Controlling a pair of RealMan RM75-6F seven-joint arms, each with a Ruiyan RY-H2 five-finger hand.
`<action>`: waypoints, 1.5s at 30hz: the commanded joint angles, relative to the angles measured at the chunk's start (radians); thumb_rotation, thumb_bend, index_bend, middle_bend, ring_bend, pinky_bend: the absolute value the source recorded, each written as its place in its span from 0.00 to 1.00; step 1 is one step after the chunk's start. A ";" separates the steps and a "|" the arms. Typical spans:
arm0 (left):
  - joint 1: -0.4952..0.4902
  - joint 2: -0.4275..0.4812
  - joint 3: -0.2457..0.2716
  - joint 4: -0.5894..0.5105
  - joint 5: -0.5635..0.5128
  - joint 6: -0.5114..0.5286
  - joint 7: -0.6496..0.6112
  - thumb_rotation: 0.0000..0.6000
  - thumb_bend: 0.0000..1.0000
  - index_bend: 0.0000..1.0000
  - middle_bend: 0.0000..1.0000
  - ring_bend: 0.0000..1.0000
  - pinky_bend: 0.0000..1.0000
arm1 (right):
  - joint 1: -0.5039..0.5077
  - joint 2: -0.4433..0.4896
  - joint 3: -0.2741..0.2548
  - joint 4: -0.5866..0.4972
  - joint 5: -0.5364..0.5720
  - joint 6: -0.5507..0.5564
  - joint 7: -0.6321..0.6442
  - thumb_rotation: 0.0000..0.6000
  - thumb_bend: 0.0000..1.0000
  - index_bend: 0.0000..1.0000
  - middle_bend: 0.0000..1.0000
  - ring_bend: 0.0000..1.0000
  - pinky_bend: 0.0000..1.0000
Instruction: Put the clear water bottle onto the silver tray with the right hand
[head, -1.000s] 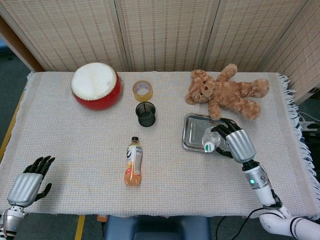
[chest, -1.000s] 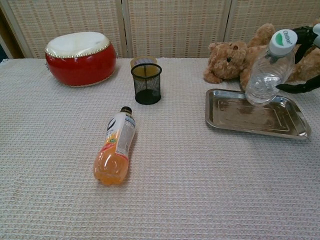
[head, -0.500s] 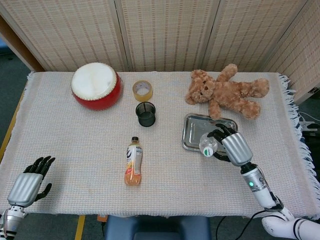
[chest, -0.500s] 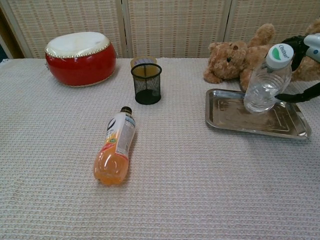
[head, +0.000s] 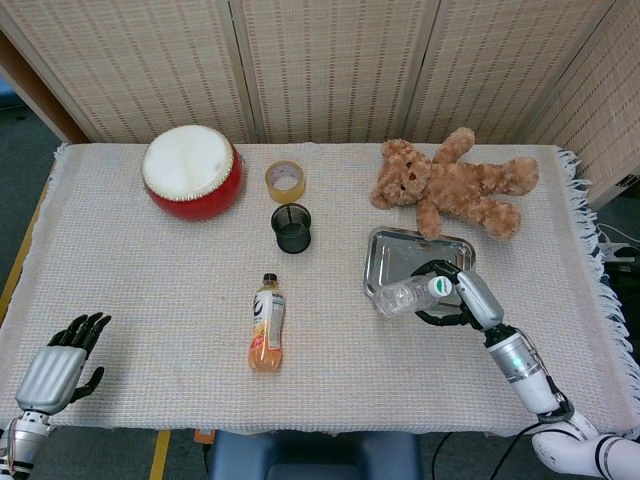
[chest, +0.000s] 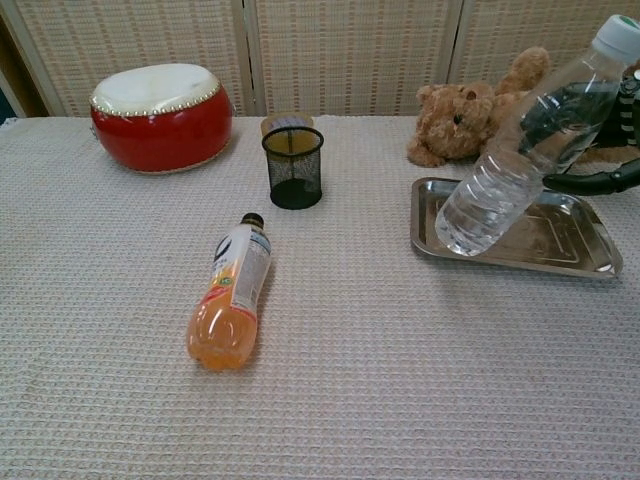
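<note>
The clear water bottle (head: 405, 295) (chest: 520, 150) is strongly tilted, cap up to the right, its base low over the near left edge of the silver tray (head: 398, 252) (chest: 570, 240). My right hand (head: 462, 298) (chest: 610, 140) grips its upper part near the white cap; whether the base touches the tray is unclear. In the chest view only dark fingers show at the right edge. My left hand (head: 58, 362) rests open at the table's front left corner, holding nothing.
An orange drink bottle (head: 266, 324) (chest: 231, 294) lies on its side mid-table. A black mesh cup (head: 292, 228), a tape roll (head: 285, 181) and a red drum (head: 192, 171) stand further back. A teddy bear (head: 450, 185) lies just behind the tray.
The bottle has tipped from near upright to strongly tilted, its base swinging left toward the tray's near edge. My right hand has moved slightly toward the front left. The left hand has not moved.
</note>
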 joint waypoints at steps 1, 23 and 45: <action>0.000 0.000 0.000 0.000 0.000 0.001 0.001 1.00 0.42 0.00 0.05 0.05 0.23 | 0.018 0.015 0.019 -0.068 -0.019 0.014 -0.335 1.00 0.00 0.70 0.48 0.25 0.44; -0.005 -0.003 0.001 0.000 -0.008 -0.013 0.011 1.00 0.42 0.00 0.05 0.05 0.23 | 0.017 -0.023 0.005 0.010 0.028 -0.038 -0.250 1.00 0.00 0.70 0.48 0.25 0.46; -0.007 -0.005 0.002 -0.002 -0.009 -0.017 0.024 1.00 0.42 0.00 0.05 0.05 0.23 | -0.019 0.032 0.037 0.019 0.054 0.037 -0.174 1.00 0.00 0.68 0.48 0.25 0.46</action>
